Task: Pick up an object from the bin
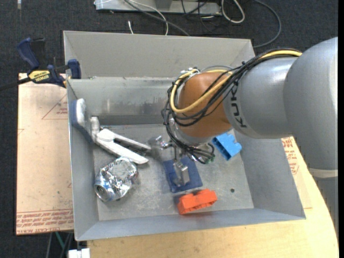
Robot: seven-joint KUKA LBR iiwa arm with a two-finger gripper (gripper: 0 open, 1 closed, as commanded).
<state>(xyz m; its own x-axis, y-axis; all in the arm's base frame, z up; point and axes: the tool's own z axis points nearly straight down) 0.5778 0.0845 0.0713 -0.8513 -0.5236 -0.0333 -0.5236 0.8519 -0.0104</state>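
My gripper [181, 172] is low in the middle of the bin, below the orange wrist cover. It is right over a flat dark blue piece [173, 184] on the floor, and seems to touch it. An orange toy block [197, 200] lies just in front of that piece, near the front wall. A light blue block [228, 145] sits to the right of the gripper, partly hidden by the arm.
A crushed silver can [115, 179] lies at the front left. A white and silver hand tool [115, 142] stretches from the left wall towards the gripper, its grey and blue handle [79, 114] up against that wall. The arm covers the back right.
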